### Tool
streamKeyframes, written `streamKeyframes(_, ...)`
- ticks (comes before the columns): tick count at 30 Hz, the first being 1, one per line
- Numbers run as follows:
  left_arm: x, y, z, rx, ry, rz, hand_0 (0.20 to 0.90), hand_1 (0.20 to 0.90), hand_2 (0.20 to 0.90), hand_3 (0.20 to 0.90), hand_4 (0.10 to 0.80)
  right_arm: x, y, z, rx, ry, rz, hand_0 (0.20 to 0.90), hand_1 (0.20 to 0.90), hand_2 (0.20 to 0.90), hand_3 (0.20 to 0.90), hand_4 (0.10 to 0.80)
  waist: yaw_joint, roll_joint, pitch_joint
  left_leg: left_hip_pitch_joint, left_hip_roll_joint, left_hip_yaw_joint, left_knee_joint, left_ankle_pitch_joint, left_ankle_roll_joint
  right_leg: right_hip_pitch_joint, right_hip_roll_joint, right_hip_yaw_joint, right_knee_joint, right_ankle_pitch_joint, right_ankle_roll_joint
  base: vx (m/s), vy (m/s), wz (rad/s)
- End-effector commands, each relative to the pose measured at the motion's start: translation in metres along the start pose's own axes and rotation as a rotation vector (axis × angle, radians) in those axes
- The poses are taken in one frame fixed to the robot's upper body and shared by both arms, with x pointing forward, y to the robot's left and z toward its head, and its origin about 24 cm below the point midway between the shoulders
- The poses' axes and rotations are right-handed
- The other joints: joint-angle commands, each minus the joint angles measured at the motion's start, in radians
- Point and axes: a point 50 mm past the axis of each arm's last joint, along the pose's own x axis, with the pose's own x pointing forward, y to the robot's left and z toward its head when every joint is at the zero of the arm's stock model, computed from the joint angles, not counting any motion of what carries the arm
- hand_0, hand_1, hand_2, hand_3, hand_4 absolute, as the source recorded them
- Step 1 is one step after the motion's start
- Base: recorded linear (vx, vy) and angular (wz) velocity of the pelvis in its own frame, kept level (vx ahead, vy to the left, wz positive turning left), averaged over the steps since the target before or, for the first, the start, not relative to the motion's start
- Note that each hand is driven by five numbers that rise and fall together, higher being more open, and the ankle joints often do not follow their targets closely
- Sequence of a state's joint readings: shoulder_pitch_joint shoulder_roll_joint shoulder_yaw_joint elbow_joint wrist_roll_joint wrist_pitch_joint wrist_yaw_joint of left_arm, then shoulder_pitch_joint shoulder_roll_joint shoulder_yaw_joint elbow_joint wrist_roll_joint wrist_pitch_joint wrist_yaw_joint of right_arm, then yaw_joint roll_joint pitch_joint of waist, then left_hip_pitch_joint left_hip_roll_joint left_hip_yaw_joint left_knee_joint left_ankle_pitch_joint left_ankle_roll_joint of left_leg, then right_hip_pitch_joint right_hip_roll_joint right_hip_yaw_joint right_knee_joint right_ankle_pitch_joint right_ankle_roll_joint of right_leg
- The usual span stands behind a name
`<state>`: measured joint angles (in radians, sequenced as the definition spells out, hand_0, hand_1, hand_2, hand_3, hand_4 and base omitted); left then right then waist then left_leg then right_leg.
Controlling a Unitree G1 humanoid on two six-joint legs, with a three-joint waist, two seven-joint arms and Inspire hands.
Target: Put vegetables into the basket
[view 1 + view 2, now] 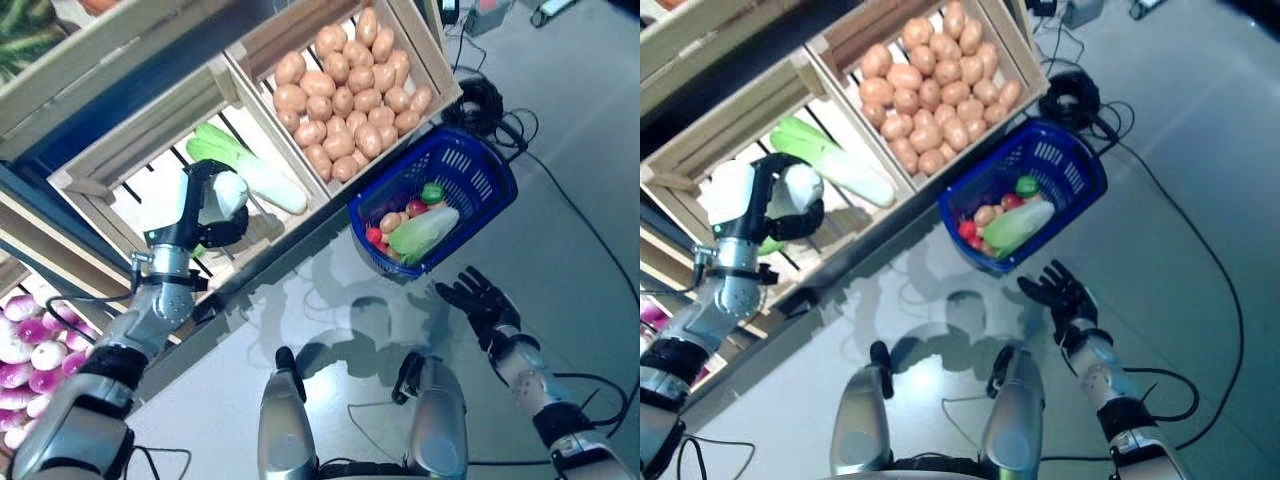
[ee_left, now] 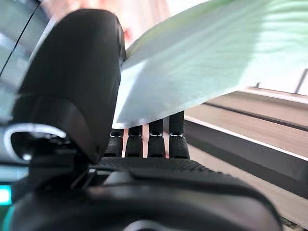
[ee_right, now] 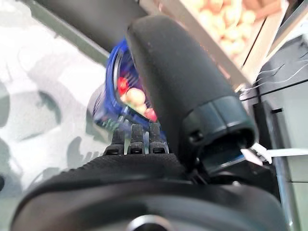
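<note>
A pale green napa cabbage (image 1: 255, 172) lies in the slatted wooden crate (image 1: 120, 165). My left hand (image 1: 212, 208) is above that crate, holding another cabbage. In the left wrist view that cabbage (image 2: 216, 57) is gripped between the fingers and the thumb (image 2: 72, 82). The blue basket (image 1: 490, 170) stands on the floor and holds a cabbage (image 1: 425, 232), red tomatoes, potatoes and a green pepper. My right hand (image 1: 480, 300) hovers open with fingers spread, just short of the basket (image 3: 113, 62), holding nothing.
A crate full of potatoes (image 1: 345, 90) sits beside the cabbage crate, right behind the basket. Purple and white round vegetables (image 1: 25, 350) fill a lower bin at the left. Dark green vegetables (image 1: 25, 30) show on the upper shelf. Grey floor spreads to the right.
</note>
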<state>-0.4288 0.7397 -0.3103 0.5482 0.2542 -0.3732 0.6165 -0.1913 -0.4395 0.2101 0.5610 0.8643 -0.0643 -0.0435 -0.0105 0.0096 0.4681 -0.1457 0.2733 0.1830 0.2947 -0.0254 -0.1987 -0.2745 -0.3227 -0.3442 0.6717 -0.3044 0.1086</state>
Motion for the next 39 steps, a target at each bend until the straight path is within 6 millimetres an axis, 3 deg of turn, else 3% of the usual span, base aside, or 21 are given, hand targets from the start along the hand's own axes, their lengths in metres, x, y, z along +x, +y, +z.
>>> streamKeyframes(1, 0.018, 0.031, 0.016, -0.194, -0.052, 0.188, 0.300, 0.300, 0.300, 0.300, 0.400, -0.001, 0.028, 0.019, -0.131, -0.199, 0.134, 0.900, 0.900, 0.900, 0.900, 0.800, 0.003, -0.001, -0.202, 0.065, -0.083, 0.048, -0.007, -0.065, 0.086, 0.203, 0.016, 0.025, -0.316, 0.152, 0.010, 0.116, -0.099, -0.02)
streamKeyframes(2, 0.017, 0.027, 0.019, -0.245, -0.042, 0.174, 0.300, 0.300, 0.300, 0.300, 0.400, -0.003, 0.036, 0.017, -0.166, -0.201, 0.188, 0.900, 0.900, 0.900, 0.900, 0.800, 0.005, 0.001, -0.226, 0.089, -0.089, 0.059, -0.055, -0.031, 0.092, 0.237, 0.027, 0.009, -0.377, 0.186, 0.006, 0.098, -0.087, 0.02)
streamKeyframes(7, 0.016, 0.014, 0.031, -0.531, 0.006, 0.130, 0.300, 0.300, 0.300, 0.300, 0.400, -0.005, 0.063, 0.023, -0.275, -0.267, 0.378, 0.900, 0.900, 0.900, 0.900, 0.800, 0.014, 0.002, -0.292, 0.180, -0.103, 0.064, -0.185, 0.018, 0.078, 0.350, 0.057, -0.024, -0.531, 0.240, 0.022, 0.089, -0.113, 0.20)
streamKeyframes(11, 0.022, 0.005, 0.055, -0.809, -0.004, 0.087, 0.300, 0.300, 0.300, 0.300, 0.400, -0.004, 0.098, 0.051, -0.375, -0.392, 0.540, 0.900, 0.900, 0.900, 0.900, 0.800, 0.024, 0.002, -0.332, 0.244, -0.106, 0.066, -0.285, 0.047, 0.071, 0.414, 0.078, -0.048, -0.626, 0.285, 0.038, 0.042, -0.103, 0.14)
streamKeyframes(15, 0.028, 0.001, 0.078, -0.977, -0.050, 0.027, 0.300, 0.300, 0.300, 0.300, 0.400, -0.008, 0.120, 0.079, -0.395, -0.489, 0.600, 0.900, 0.900, 0.900, 0.900, 0.800, 0.030, 0.002, -0.352, 0.282, -0.104, 0.067, -0.340, 0.055, 0.071, 0.444, 0.096, -0.064, -0.666, 0.301, 0.043, 0.012, -0.091, 0.04)
streamKeyframes(17, 0.028, -0.002, 0.084, -1.019, -0.054, -0.003, 0.300, 0.300, 0.300, 0.300, 0.400, -0.009, 0.125, 0.084, -0.395, -0.506, 0.615, 0.900, 0.900, 0.900, 0.900, 0.800, 0.031, 0.003, -0.355, 0.293, -0.103, 0.068, -0.355, 0.058, 0.071, 0.452, 0.101, -0.067, -0.677, 0.305, 0.044, 0.018, -0.078, 0.05)
streamKeyframes(20, 0.025, -0.016, 0.099, -1.183, -0.035, -0.098, 0.300, 0.300, 0.300, 0.300, 0.400, -0.015, 0.140, 0.098, -0.391, -0.580, 0.625, 0.900, 0.900, 0.900, 0.900, 0.800, 0.027, 0.006, -0.364, 0.308, -0.098, 0.063, -0.382, 0.058, 0.070, 0.471, 0.120, -0.071, -0.711, 0.320, 0.044, 0.018, -0.072, 0.01)
streamKeyframes(32, 0.016, -0.048, 0.119, -1.123, -0.019, -0.303, 0.300, 0.300, 0.300, 0.300, 0.400, -0.030, 0.170, 0.130, -0.377, -0.708, 0.677, 0.900, 0.900, 0.900, 0.900, 0.800, 0.024, 0.001, -0.370, 0.306, -0.096, 0.037, -0.382, 0.049, 0.071, 0.488, 0.154, -0.048, -0.747, 0.325, 0.030, 0.009, -0.037, -0.01)
streamKeyframes(39, 0.006, -0.062, 0.121, -1.108, -0.024, -0.424, 0.300, 0.300, 0.300, 0.300, 0.400, -0.029, 0.176, 0.115, -0.303, -0.564, 0.807, 0.900, 0.900, 0.900, 0.900, 0.800, 0.031, -0.006, -0.375, 0.322, -0.097, 0.032, -0.382, 0.040, 0.071, 0.503, 0.157, -0.044, -0.747, 0.317, 0.027, 0.034, -0.007, 0.02)
